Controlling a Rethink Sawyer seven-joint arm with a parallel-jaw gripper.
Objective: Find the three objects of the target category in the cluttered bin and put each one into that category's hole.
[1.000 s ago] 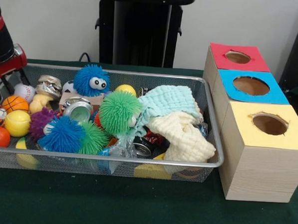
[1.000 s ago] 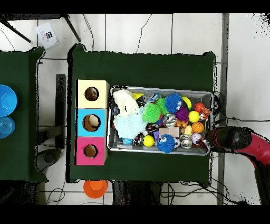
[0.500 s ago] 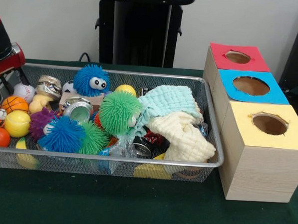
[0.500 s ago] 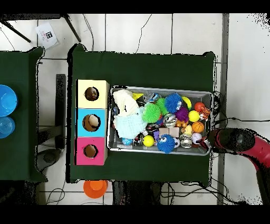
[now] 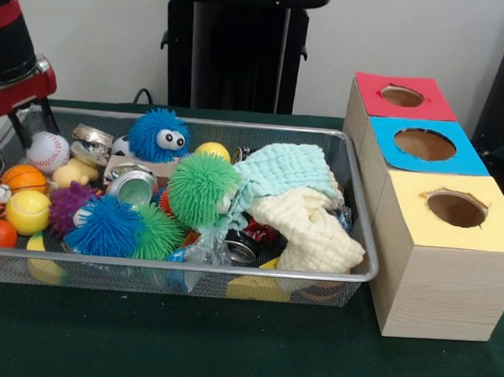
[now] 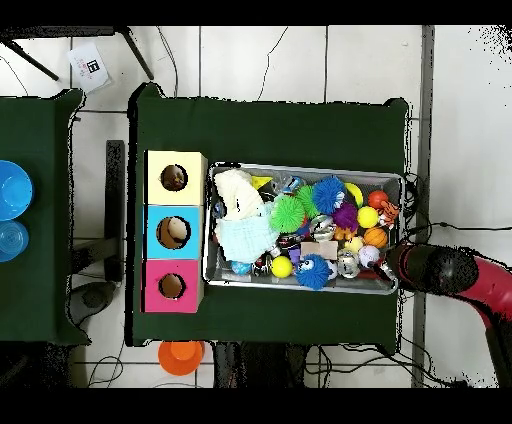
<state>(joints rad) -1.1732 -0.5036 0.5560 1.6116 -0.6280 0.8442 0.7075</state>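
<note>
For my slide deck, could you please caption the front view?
Sawyer gripper at the end of a wire-mesh bin of balls, cans and cloths, beside a box with red, blue and yellow holes.

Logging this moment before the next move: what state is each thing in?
Gripper: at the bin's end by the baseball, open or shut unclear.
Baseball: at the gripper, held or loose unclear.
Bin: full, cluttered.
Cloths: crumpled, draped over cans.
Yellow box: hole open.
</note>
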